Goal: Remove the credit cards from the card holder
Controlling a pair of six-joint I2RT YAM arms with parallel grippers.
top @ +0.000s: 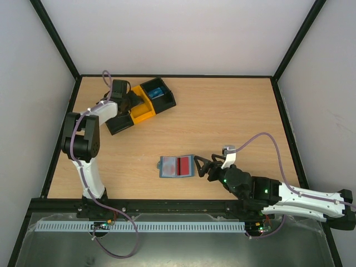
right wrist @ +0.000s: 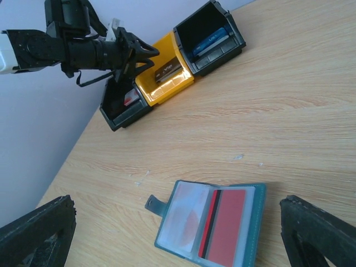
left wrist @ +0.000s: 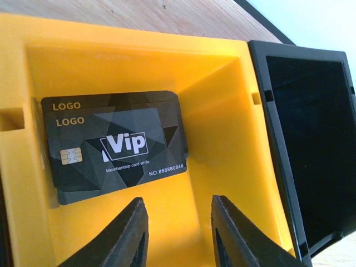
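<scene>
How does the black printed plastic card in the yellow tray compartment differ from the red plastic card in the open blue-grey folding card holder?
The black card carries a chip and Vip lettering; the red card looks plain. The black card lies loose in the yellow compartment; the red card sits tucked in a pocket of the card holder. Both are thin, flat rectangles.
</scene>
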